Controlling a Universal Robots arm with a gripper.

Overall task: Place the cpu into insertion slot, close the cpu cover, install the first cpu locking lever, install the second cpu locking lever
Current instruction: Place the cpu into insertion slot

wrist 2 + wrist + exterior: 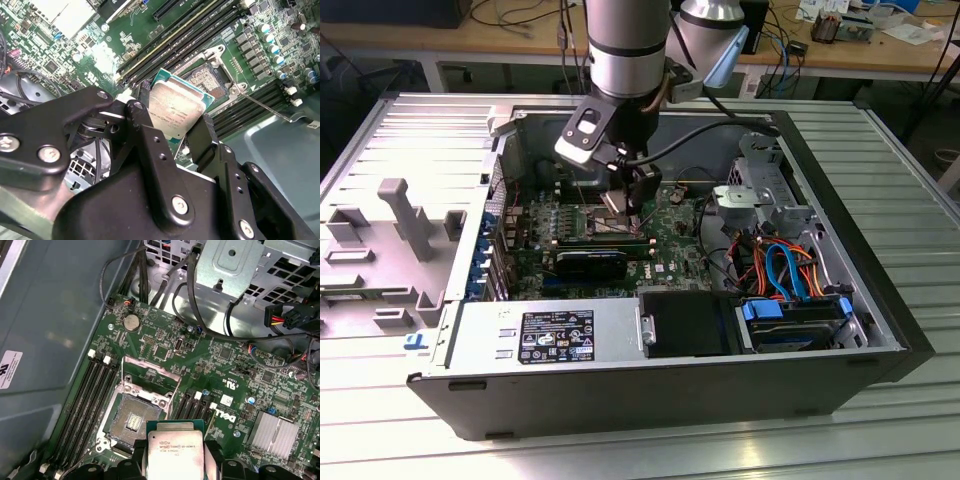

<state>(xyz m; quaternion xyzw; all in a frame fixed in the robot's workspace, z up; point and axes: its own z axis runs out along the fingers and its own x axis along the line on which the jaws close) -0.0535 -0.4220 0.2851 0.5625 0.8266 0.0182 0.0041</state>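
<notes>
Near the open insertion slot (132, 421), the gripper (174, 461) pinches the cpu (175, 450) by opposite edges; seating likely demands the chip held level and square to the recess.

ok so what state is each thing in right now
cpu: gripped in the pincer, not seated
insertion slot: empty, uncovered
cpu cover: swung up, open
computer case: lying on its side, open on top
</notes>
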